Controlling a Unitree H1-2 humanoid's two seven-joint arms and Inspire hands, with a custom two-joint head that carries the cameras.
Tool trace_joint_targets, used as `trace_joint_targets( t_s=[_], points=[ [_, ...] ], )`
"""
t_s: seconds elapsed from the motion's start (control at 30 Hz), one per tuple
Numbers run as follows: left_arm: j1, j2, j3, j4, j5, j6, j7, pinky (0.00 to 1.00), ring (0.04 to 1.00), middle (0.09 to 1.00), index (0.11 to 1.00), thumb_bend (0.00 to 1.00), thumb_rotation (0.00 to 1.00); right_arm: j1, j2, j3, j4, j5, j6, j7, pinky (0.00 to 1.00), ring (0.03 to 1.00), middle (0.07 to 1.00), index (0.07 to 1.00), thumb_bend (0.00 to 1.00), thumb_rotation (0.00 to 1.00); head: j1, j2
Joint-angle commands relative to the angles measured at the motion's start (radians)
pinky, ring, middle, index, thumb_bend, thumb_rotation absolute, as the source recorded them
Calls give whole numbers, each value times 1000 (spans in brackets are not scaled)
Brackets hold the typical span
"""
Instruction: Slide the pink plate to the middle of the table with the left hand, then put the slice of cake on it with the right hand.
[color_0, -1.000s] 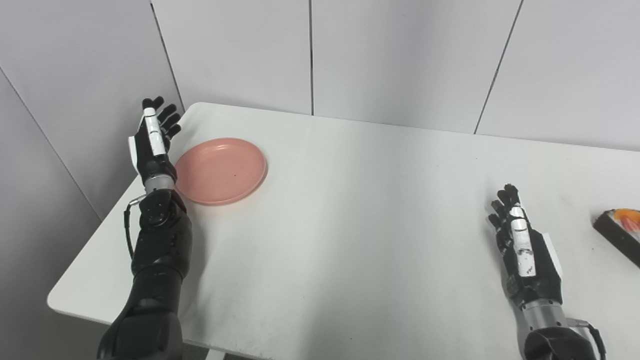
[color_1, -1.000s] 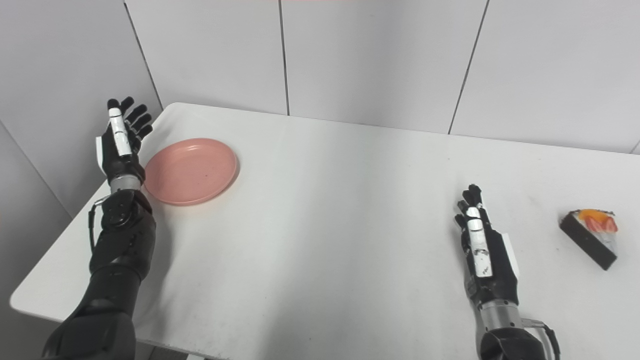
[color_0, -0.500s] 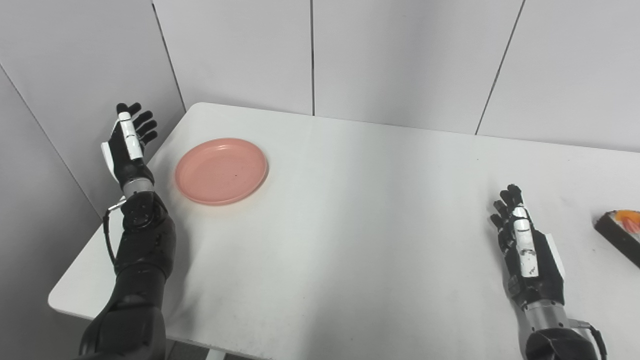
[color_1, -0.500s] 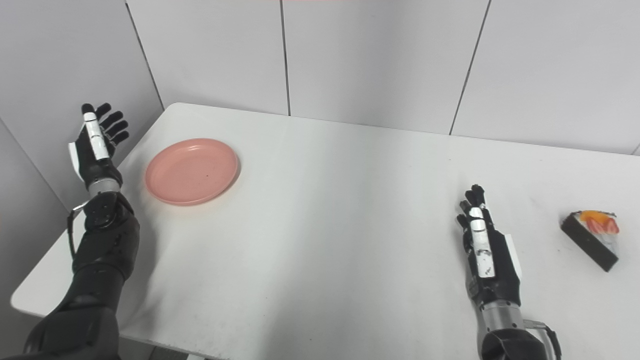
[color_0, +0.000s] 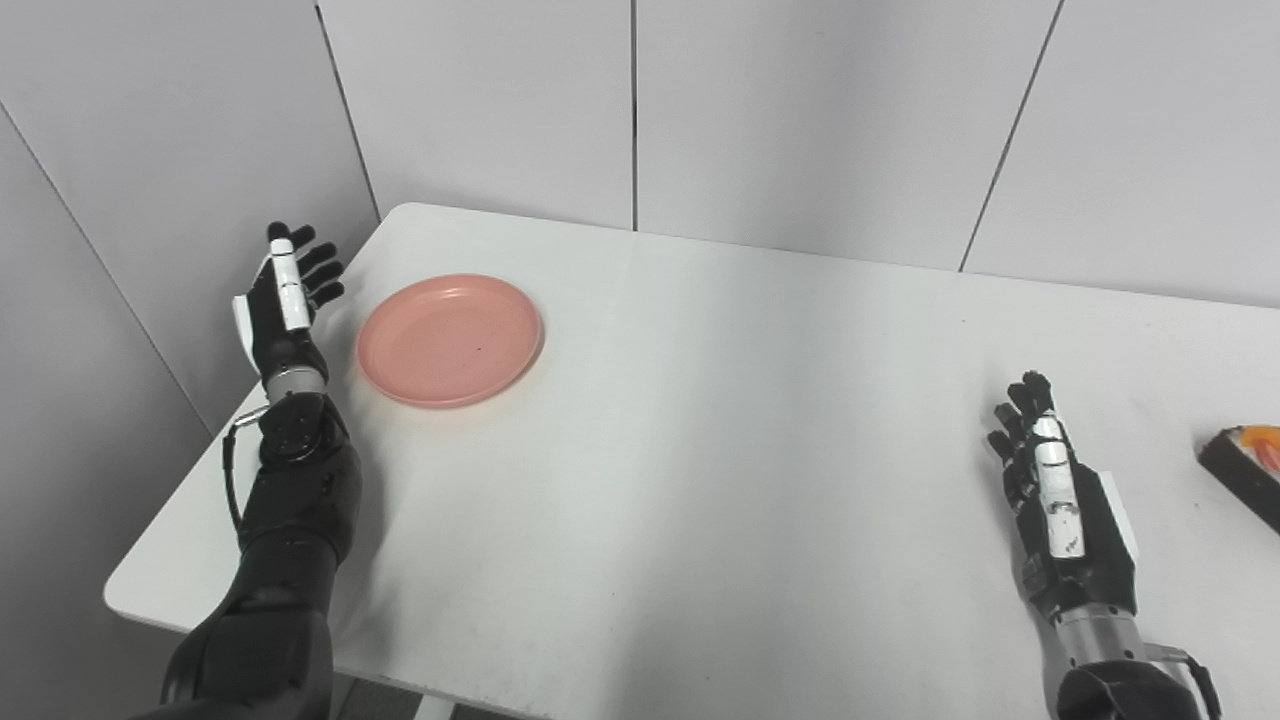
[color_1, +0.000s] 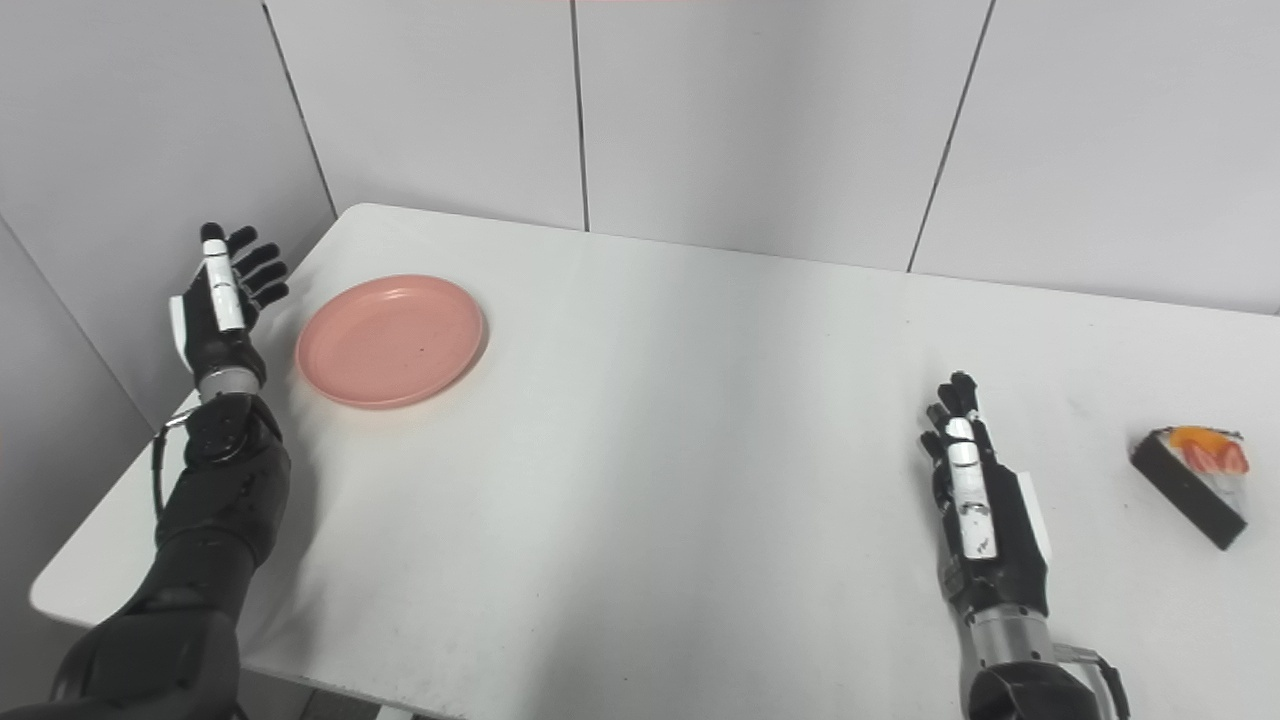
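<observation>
A round pink plate (color_1: 391, 340) lies flat near the far left corner of the white table (color_1: 680, 420). Just left of it, over the table's left edge, my left hand (color_1: 222, 300) is raised and open, palm toward the plate, a small gap between them. The slice of cake (color_1: 1196, 483), dark with orange and red fruit on top, rests near the right edge; in the left eye view only its end (color_0: 1245, 470) shows. My right hand (color_1: 975, 510) rests open on the table left of the cake, holding nothing.
Grey wall panels (color_1: 760, 120) stand close behind the table and along its left side. Bare white tabletop stretches between the plate and my right hand.
The left hand drew away from the plate's left rim and off the table edge, then came partway back toward it. The camera shifted slightly. The plate, cake and right hand stayed put.
</observation>
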Motion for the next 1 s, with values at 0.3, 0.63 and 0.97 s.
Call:
trace_joint_targets(
  t_s=[0.3,0.63,0.97],
  points=[
    [-24,7,-47,-35,-16,81,-115,833,810,796,803,710,1000,-6,4,-3,-4,3,-40,7,1000,1000,1000,1000,643,923,-2,3],
    [-15,-8,-92,-52,2,131,-161,997,921,885,885,687,1000,-6,-1,-3,-7,-1,-36,8,1000,1000,1000,1000,650,916,-1,8],
    [-16,-29,-119,-69,-3,153,-202,998,933,898,896,716,1000,-6,1,-3,-6,-6,-39,4,1000,999,1000,1000,660,912,-4,9]
  ],
)
